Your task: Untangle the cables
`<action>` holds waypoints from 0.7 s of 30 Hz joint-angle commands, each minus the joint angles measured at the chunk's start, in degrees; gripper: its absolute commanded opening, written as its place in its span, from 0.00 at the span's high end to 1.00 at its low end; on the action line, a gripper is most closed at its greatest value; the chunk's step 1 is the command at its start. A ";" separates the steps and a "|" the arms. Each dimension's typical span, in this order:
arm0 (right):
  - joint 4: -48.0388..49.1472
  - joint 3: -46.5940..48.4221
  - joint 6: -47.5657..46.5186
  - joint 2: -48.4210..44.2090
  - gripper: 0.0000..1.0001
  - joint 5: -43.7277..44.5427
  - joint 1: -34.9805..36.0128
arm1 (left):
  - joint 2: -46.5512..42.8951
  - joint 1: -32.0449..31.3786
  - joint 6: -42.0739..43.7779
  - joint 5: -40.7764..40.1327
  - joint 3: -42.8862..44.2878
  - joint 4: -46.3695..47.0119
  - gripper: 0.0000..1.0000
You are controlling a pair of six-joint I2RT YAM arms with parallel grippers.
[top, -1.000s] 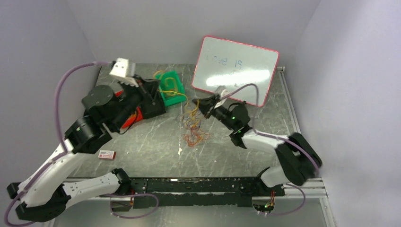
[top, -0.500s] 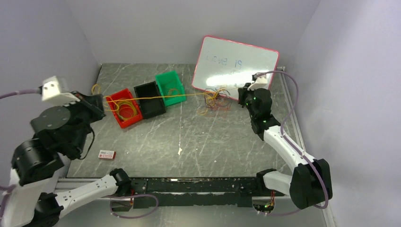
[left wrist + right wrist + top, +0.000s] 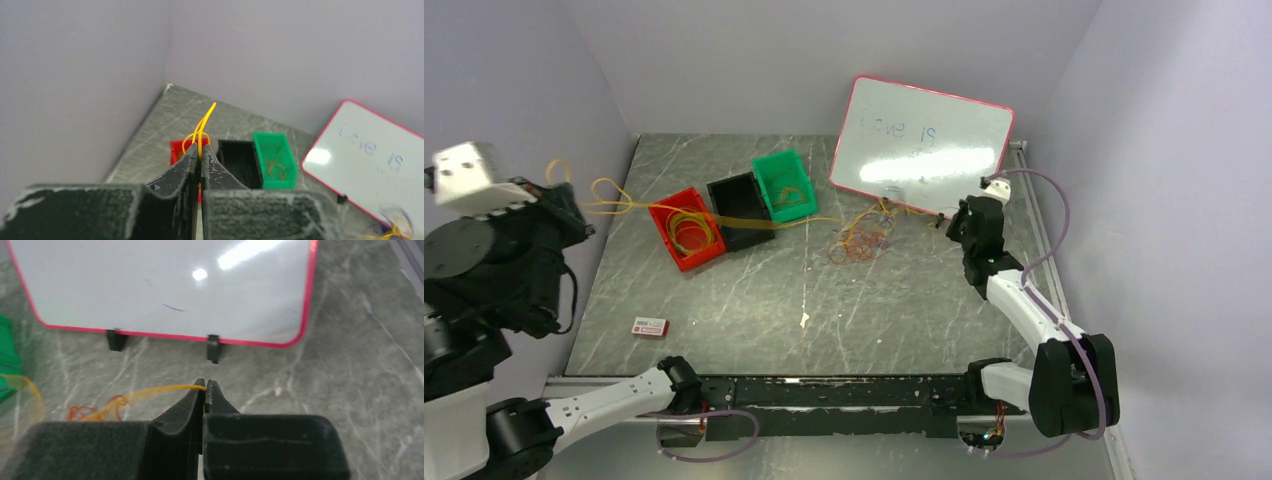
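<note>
i see my left gripper [image 3: 200, 154] jaws pinching a yellow cable [image 3: 201, 131] high by the left wall, right gripper [image 3: 205, 386] nipped tight on a yellow strand [image 3: 165, 389], remaining cables [image 3: 861, 241] tangled on the table [image 3: 904, 300] before the whiteboard [image 3: 924, 140]

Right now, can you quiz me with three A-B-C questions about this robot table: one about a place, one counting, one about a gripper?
1. Where is the tangled pile of thin orange and yellow cables?
A) on the grey table by the pink-framed whiteboard
B) against the left wall
C) by the arm bases

2. How many small plastic bins stand in a row?
A) two
B) three
C) five

3. What is the left gripper doing?
A) wide open
B) shut on a yellow cable
C) shut on nothing

Answers: 1 A, it lies just in front of the board. 2 B, a red bin, a black bin, a green bin. 3 B, closed fingers pinch the strand.
</note>
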 commanded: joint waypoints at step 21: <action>-2.07 8.01 -1.74 -13.06 1.00 -28.09 1.28 | 4.25 -3.00 16.07 10.94 4.81 14.54 0.93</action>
